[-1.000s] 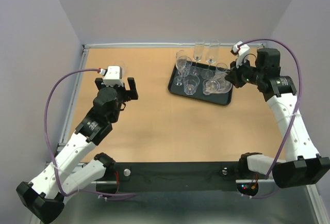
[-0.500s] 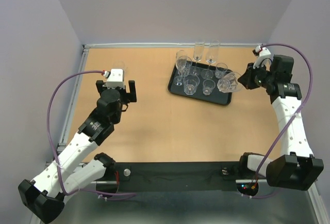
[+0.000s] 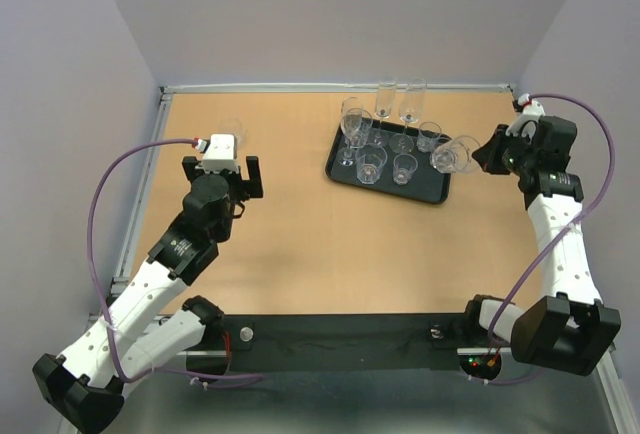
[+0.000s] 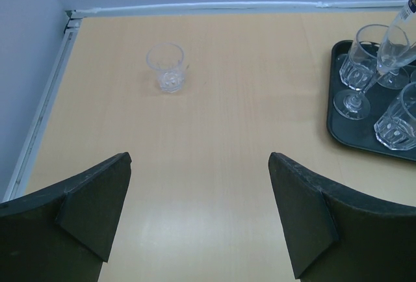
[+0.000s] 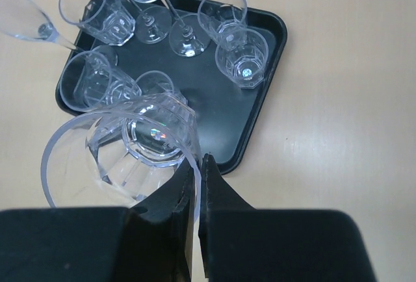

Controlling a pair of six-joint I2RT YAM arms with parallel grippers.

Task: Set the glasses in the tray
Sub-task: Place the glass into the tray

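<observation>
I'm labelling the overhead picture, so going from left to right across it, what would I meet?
In order: left gripper → tray → held glass → right gripper.

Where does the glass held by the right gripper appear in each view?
Top external: the held glass is right of centre, at the right edge of the tray.
Left wrist: not in it.
Right wrist: lower left, large, close to the camera.
Shared landmark: the tray, in all three views.

Light wooden surface (image 3: 300, 244); a pale metal rail (image 3: 280, 86) lines its far edge, plain lavender walls (image 3: 330, 14) rising beyond.
</observation>
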